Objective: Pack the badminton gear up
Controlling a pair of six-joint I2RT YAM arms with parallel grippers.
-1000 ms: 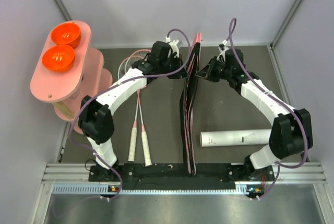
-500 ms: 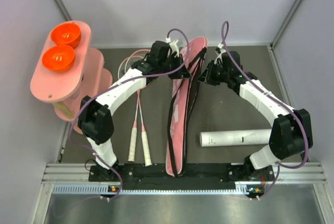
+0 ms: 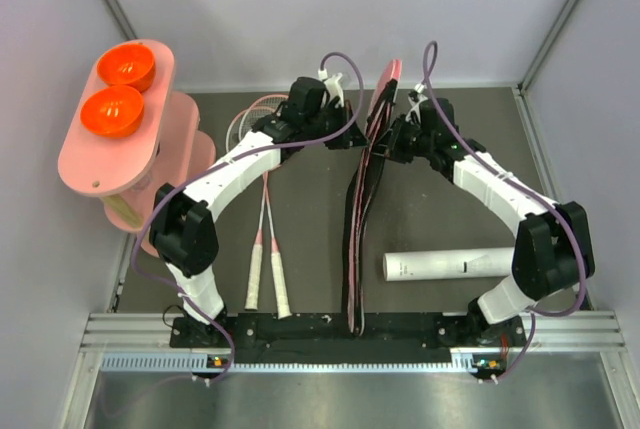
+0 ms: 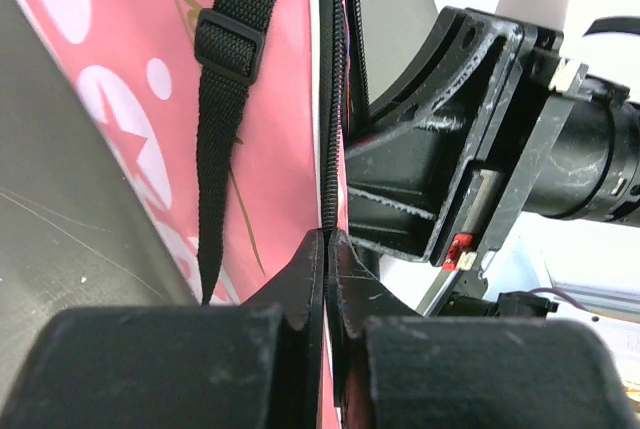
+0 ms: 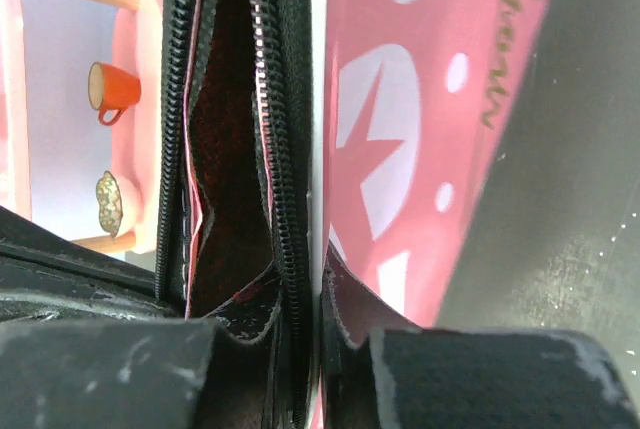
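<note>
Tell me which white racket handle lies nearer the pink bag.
The right-hand white racket handle, closest to the pink racket-shaped bag; the other handle lies farther left.

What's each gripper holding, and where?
Left gripper pinches the pink bag by its zipper edge. Right gripper straddles a zipper edge too; grip unclear.

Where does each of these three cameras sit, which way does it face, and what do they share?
Top external: fixed above and behind the arms, looking down at the table; both arms show, left hand and right hand meeting at the pink racket bag.
Left wrist: on the left arm, looking along its fingers, pinched on the bag's zipper edge; the right hand beyond.
Right wrist: on the right arm, looking along its fingers beside the zipper, toward the pink stand.
Shared: all show the bag; wrist views face opposite ways.
</note>
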